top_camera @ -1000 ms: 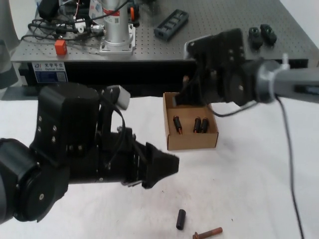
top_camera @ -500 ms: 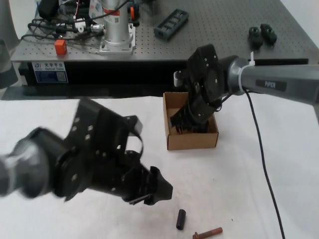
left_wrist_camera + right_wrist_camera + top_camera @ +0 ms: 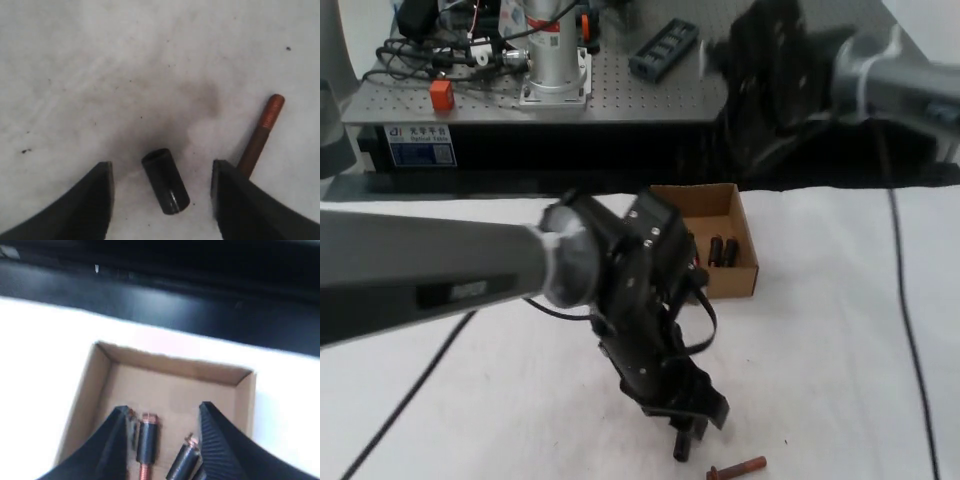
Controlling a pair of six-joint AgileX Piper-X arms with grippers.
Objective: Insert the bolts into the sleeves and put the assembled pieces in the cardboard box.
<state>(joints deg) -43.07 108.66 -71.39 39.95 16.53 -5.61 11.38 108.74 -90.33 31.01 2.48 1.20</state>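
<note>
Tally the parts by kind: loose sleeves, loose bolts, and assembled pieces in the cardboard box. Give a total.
Loose sleeve: 1
Loose bolt: 1
Assembled pieces in the cardboard box: 3 seen; a fourth may lie part hidden
Total: 5 seen

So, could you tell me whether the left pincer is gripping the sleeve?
No, the left pincer is open, and the sleeve lies loose on the bench inside it.

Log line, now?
left pincer open around sleeve | bolt loose beside it | right pincer open, facing box | assembled pieces in box
</note>
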